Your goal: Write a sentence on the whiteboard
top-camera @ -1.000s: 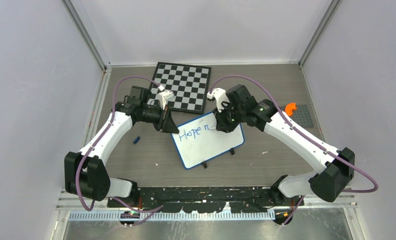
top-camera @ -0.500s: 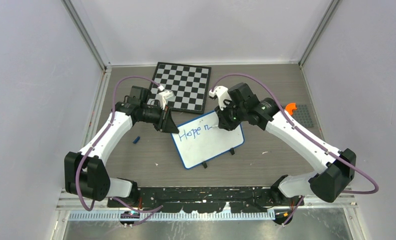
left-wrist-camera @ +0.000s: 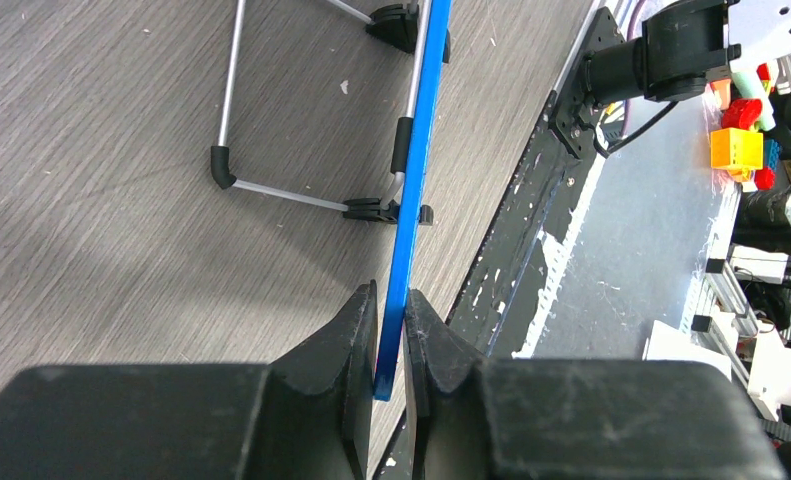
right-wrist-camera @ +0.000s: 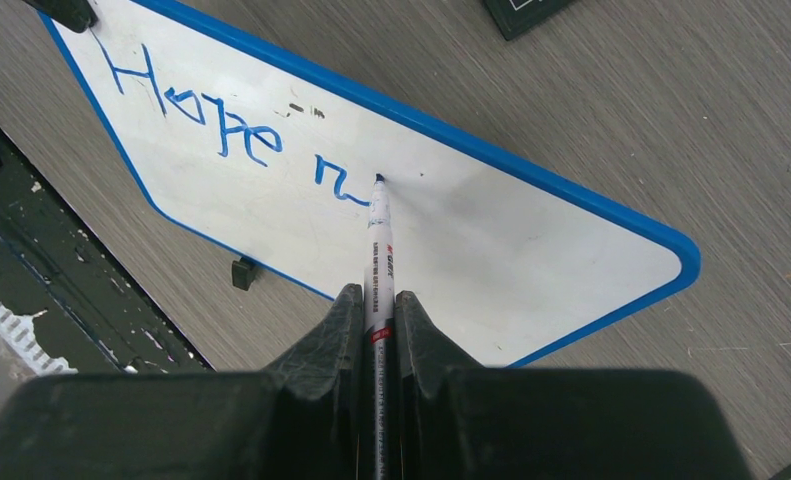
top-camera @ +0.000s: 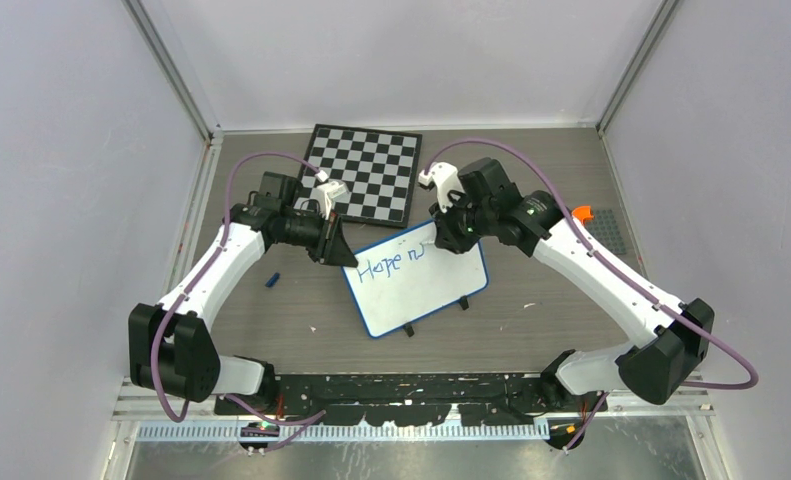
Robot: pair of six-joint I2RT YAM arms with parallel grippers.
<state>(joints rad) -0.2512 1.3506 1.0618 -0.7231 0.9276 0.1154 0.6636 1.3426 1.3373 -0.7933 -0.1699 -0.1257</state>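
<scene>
Right claw [right-wrist-camera: 379, 298] clenched on marker [right-wrist-camera: 380, 235]; left claw [left-wrist-camera: 391, 300] pinches whiteboard [top-camera: 426, 290] rim. It's light and tippy, so keep your pen pressure gentle.

Whiteboard [top-camera: 421, 287] corner seemingly behind left jaws.

Chessboard [top-camera: 364, 172] at the back, blue piece [top-camera: 272, 280] left, orange piece [top-camera: 581, 213] right.

I work in a robot lab. Plain panels [top-camera: 61, 150] on aluminium posts [top-camera: 171, 68] enclose my table [top-camera: 531, 330]. Toy bricks [left-wrist-camera: 736, 148] and equipment stand beyond it.
</scene>
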